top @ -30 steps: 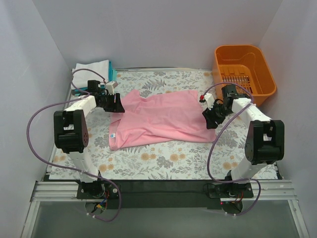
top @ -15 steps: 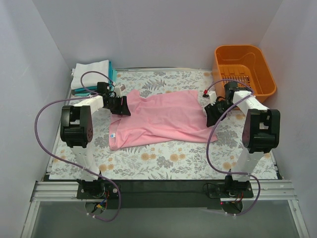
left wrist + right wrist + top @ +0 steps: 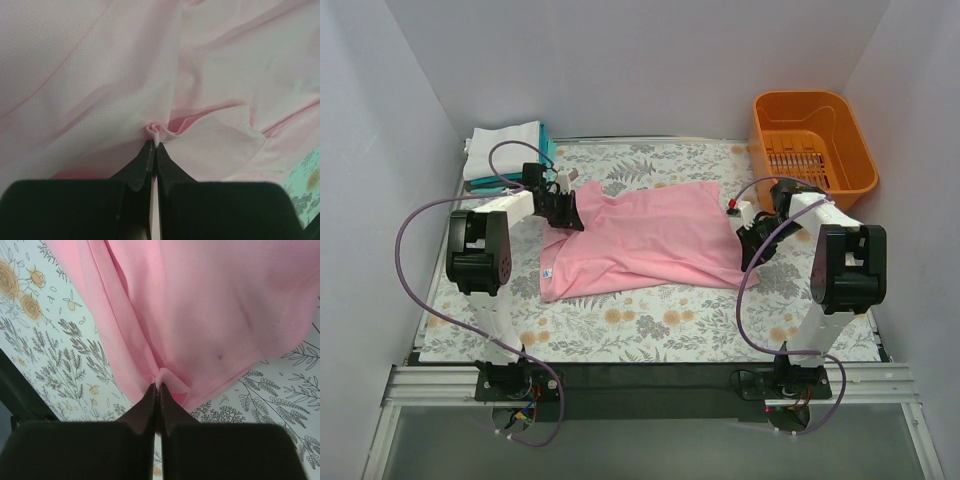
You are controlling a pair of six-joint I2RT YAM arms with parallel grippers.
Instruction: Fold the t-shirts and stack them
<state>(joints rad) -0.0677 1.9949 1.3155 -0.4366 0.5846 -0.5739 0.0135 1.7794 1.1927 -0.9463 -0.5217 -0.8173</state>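
The pink t-shirt (image 3: 650, 235) lies spread on the worktop (image 3: 650, 320) between the 2 arms, its long axis running from one to the other. The left gripper (image 3: 154, 144) has its jaws pinched shut on a pucker of cloth at its end; the right gripper (image 3: 157, 386) nips the opposite edge. Open worktop lies on the base side of both jaws, room for a fold; the folded shirts (image 3: 505, 140) sit just beyond the left jaws, the orange basket (image 3: 800, 96) beyond the right

Bright, even light from above, with only faint soft shadows on the worktop (image 3: 650, 325). Sharp overhead; in both wrist views crisp on the weave of the pink t-shirt (image 3: 100, 75), dark and soft along the bottom edge.
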